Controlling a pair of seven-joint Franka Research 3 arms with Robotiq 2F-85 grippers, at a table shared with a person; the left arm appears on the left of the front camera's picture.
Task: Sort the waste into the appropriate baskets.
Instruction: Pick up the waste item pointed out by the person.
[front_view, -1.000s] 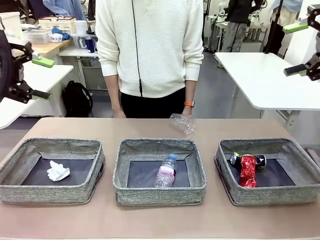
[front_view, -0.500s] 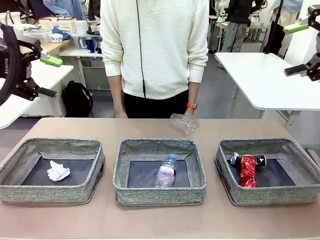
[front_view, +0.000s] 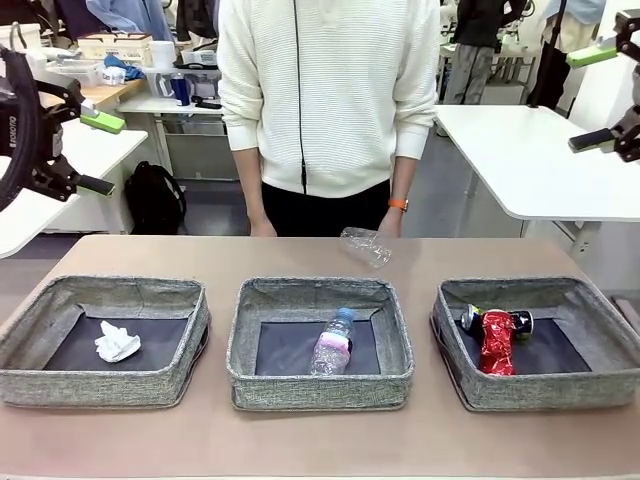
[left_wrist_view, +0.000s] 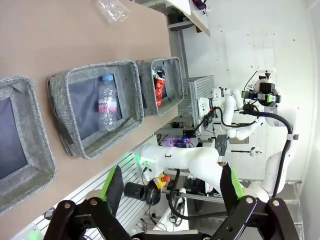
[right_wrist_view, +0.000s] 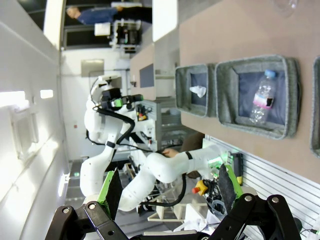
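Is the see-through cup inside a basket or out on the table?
Out. The clear cup lies on its side on the table, behind the middle basket.

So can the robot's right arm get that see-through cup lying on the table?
Probably yes. The clear cup lies in the open on the table, behind the middle basket. The right gripper hangs open, high above, with nothing between.

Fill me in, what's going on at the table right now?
Nothing is being handled. The left gripper and right gripper are both raised off to the sides, open. Three baskets hold sorted waste: crumpled paper in the left basket, a bottle in the middle basket, crushed cans in the right basket. A clear plastic cup lies unsorted on the table in front of the person.
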